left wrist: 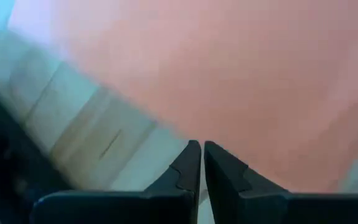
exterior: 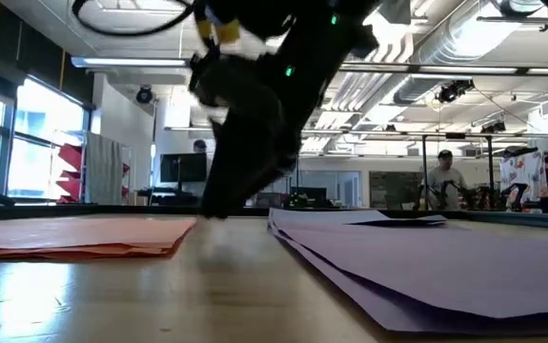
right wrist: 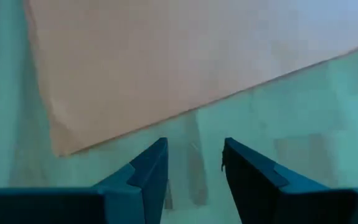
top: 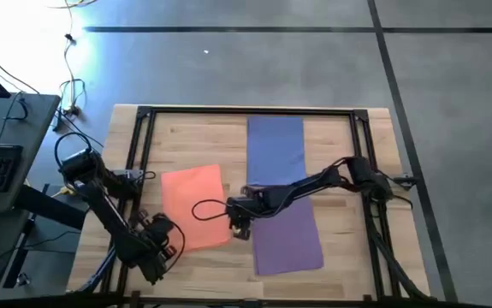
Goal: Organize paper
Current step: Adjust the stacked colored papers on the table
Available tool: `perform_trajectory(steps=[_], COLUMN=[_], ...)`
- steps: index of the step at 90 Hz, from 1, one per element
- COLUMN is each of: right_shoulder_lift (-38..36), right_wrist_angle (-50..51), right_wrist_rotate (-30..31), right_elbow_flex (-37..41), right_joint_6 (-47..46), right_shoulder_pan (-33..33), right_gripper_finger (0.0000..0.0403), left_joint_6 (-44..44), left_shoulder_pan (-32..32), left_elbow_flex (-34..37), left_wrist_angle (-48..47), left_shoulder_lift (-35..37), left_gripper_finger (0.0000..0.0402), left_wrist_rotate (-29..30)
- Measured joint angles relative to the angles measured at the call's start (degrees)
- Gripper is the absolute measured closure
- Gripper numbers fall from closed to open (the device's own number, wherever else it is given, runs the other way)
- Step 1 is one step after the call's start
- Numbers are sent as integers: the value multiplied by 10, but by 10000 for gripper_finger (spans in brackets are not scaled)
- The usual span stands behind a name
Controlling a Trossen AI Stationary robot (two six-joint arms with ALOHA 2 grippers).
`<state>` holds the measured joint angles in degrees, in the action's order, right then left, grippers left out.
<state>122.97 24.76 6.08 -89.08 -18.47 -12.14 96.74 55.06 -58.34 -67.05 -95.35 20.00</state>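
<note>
Three piles lie sorted: orange paper (top: 194, 208) at nine o'clock, blue paper (top: 275, 149) at twelve, purple paper (top: 287, 238) at five; right gripper (top: 240, 224), jaws apart, should descend squarely beside orange's edge, while left gripper (top: 170, 245), jaws together, waits.

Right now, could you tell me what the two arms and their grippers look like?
Both arms are dark, jointed and slim. The left arm and the right arm each carry black looping cables. The left gripper and right gripper have dark fingers with stepped, notched inner edges. Small green lights show on an arm in the low view.
</note>
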Motion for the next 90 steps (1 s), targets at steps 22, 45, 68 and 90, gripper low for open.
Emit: perform_trajectory(steps=[22,45,68,90], right_shoulder_lift=[-78,-100,-97,-97], right_wrist_angle=[54,148,148,149], right_wrist_rotate=[101,189,195,199], right_elbow_flex=[-1,-1,-1,-1], right_joint_6=[25,-6,-6,2], right_shoulder_pan=[-20,-58,-75,-75], right_gripper_finger=[266,266,266,266], left_joint_6=[-143,-309,-480,-643], left_shoulder_pan=[-120,-226,-288,-380], left_elbow_flex=[38,90,121,128], left_wrist_angle=[58,202,253,260], left_shoulder_lift=[0,0,3,0], left_gripper_finger=[401,401,401,401], left_wrist_rotate=[53,8,-7,81])
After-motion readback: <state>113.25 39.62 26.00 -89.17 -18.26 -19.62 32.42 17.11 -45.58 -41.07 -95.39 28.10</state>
